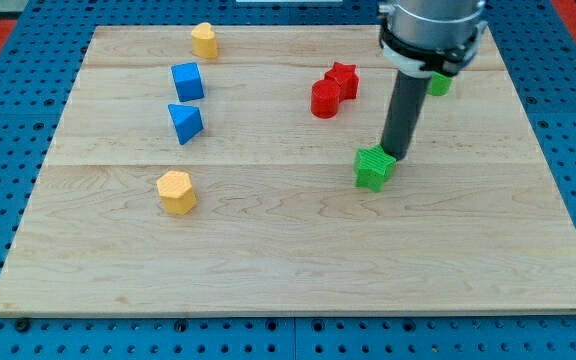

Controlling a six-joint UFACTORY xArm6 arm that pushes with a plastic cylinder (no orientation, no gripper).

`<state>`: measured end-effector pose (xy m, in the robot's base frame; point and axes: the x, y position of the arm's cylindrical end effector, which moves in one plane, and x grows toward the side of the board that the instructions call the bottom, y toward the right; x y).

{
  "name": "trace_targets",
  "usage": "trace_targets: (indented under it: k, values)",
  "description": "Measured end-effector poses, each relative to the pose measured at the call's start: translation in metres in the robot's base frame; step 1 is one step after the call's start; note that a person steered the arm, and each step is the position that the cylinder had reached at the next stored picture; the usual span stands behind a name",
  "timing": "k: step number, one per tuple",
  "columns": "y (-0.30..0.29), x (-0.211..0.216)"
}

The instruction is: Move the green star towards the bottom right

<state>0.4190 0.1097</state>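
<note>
**Tip at green star's upper-right edge, mid-surface**

Wooden surface (298,270) sits on a blue pegboard (8,120). The lower half of the surface is mostly bare wood, so there is wide room toward the view's bottom and bottom right; the nearest edges are well away from the star.

Green star (373,167) sits just right of centre. My tip (398,156) is down at the star's upper-right side, touching it or just beside it; I can't tell which. The tool is a plain rod, no jaws, so it has hold of nothing.

Other blocks:
- red star (343,79) and red cylinder (325,99), touching, up-left of the green star, near but apart from it
- second green block (438,84) near the top right, mostly hidden behind the arm, shape unclear
- blue cube (187,81) with blue triangle (185,122) just below it, on the left
- yellow block (204,40) at the top edge, shape unclear
- yellow hexagon (176,192) lower left
</note>
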Motion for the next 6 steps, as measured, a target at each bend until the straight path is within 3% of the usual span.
trace_targets:
  k: [1, 2, 3, 5, 6]
  values:
    - [-0.026, -0.018]
    - [-0.057, 0.013]
    - [-0.007, 0.048]
    - [0.008, 0.007]
    - [0.051, 0.042]
